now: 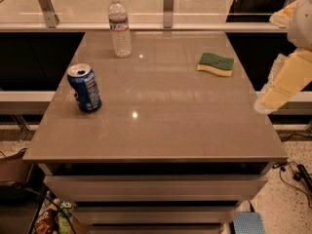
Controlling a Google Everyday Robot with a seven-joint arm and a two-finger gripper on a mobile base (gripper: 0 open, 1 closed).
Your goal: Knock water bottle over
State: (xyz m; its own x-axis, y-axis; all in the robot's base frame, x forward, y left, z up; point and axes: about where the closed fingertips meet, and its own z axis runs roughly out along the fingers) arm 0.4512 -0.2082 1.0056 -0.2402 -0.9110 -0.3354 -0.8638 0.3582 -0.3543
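Note:
The water bottle (pixel 119 27) stands upright at the far left of the brown table (pixel 161 130). It is clear and ribbed, with a white cap and a pale label band. My gripper (pixel 271 97) hangs at the right edge of the view, beside the table's right side and far from the bottle. Only its pale cream end shows, pointing down and left.
A blue soda can (pixel 85 87) stands upright near the table's left edge, in front of the bottle. A green and yellow sponge (pixel 215 64) lies at the back right. A glass railing (pixel 165 4) runs behind the table. Drawers (pixel 151 186) sit under the tabletop.

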